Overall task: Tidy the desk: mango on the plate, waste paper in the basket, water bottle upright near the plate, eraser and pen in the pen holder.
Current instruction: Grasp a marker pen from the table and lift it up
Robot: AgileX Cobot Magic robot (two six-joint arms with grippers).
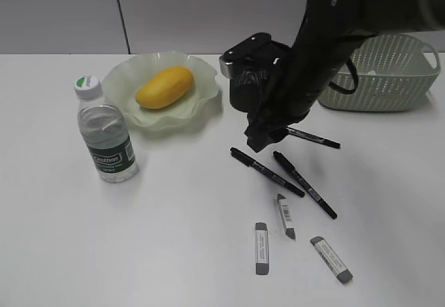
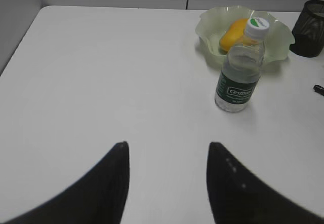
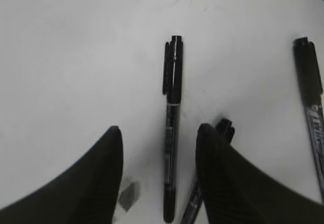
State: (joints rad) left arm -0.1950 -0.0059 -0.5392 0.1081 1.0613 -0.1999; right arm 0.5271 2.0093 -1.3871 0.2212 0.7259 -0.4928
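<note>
The yellow mango [image 1: 165, 87] lies on the pale green plate [image 1: 118, 78]. Beside the plate stands the water bottle [image 1: 106, 135], upright, also seen as the bottle [image 2: 239, 77] in the left wrist view. Three black pens [image 1: 266, 171] and three erasers [image 1: 261, 248] lie loose on the desk. My right gripper [image 1: 259, 139] hovers open over them; one pen [image 3: 172, 133] runs between its fingers, untouched. The black pen holder [image 1: 241, 97] is partly hidden behind that arm. My left gripper [image 2: 167, 145] is open over bare desk. Waste paper is out of view.
The sage-green basket [image 1: 386, 74] stands at the back right, behind the right arm. A second pen [image 3: 225, 127] lies against the right finger and a third pen [image 3: 309, 97] lies further right. An eraser's grey tip [image 3: 129, 193] shows by the left finger.
</note>
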